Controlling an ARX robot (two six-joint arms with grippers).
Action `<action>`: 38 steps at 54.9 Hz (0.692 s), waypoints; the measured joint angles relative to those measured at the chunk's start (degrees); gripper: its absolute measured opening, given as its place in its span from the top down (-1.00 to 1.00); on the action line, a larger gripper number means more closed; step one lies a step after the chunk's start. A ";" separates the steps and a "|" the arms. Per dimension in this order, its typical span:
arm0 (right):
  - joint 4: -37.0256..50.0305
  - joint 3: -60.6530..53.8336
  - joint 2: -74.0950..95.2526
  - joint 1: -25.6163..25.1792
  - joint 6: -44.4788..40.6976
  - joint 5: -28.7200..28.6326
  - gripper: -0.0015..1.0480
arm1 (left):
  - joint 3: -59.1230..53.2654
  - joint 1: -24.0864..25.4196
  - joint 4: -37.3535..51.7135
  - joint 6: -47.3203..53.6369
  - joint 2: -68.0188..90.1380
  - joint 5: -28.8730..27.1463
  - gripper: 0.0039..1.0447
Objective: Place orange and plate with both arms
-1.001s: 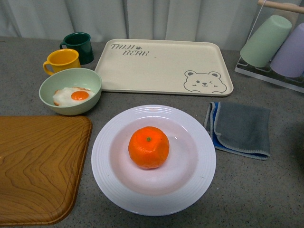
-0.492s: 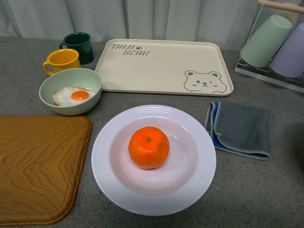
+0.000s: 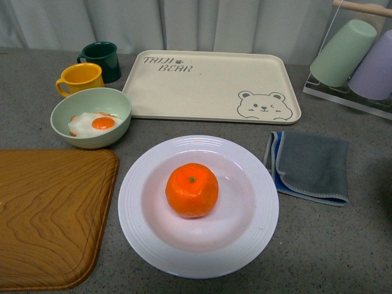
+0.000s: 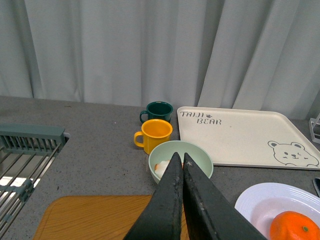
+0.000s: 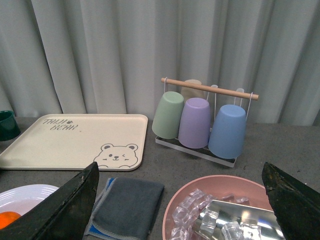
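Note:
The orange [image 3: 192,190] lies in the middle of the white ridged plate [image 3: 144,242] at the table's front centre. Neither arm shows in the front view. In the left wrist view my left gripper [image 4: 179,159] is shut with nothing between its black fingers, raised above the wooden tray and the green bowl; the plate [image 4: 255,200] and the orange [image 4: 295,233] sit off to one side of it. My right gripper [image 5: 180,172] is open wide above a pink bowl of ice, with a sliver of the plate [image 5: 20,195] and the orange [image 5: 7,219] at the frame's edge.
A wooden tray [image 3: 43,214] lies front left. A pale green bowl [image 3: 90,116] holds a fried egg, with a yellow mug [image 3: 79,78] and a dark green mug [image 3: 103,58] behind. The cream bear tray [image 3: 208,86], a grey cloth [image 3: 309,165] and a cup rack [image 3: 355,58] stand further back and right. A pink ice bowl [image 5: 220,210] is on the right.

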 joint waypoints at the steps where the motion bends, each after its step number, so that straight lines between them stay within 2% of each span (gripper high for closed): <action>1: 0.00 0.00 0.00 0.00 0.00 0.00 -0.82 | 0.00 0.00 -0.33 0.00 -0.33 0.00 0.93; 12: 0.00 0.00 0.00 0.00 0.00 0.00 -0.82 | 0.00 -0.02 -3.17 0.00 -3.15 0.02 0.93; 18: 0.00 0.00 0.00 0.00 0.00 0.00 -0.82 | 0.00 0.00 -12.59 0.00 -10.99 0.13 0.93; 26: -0.02 0.00 0.00 0.00 0.00 0.00 -0.82 | 0.00 0.00 -13.11 0.02 -12.72 0.11 0.93; 28: -1.60 0.46 0.81 0.87 -2.10 2.86 -0.82 | 0.00 0.00 -13.11 0.00 -12.72 0.13 0.93; 30: -3.72 1.79 3.76 2.75 -6.45 7.28 -0.82 | 0.00 0.00 -13.14 0.00 -12.74 0.13 0.84; 32: -2.36 3.32 9.77 5.22 -10.29 9.38 -0.82 | 0.00 0.00 -13.14 0.00 -12.81 0.11 0.67; 38: 2.32 7.91 24.83 10.03 -8.46 6.88 -0.82 | 0.00 0.00 -13.14 0.00 -12.81 0.13 0.32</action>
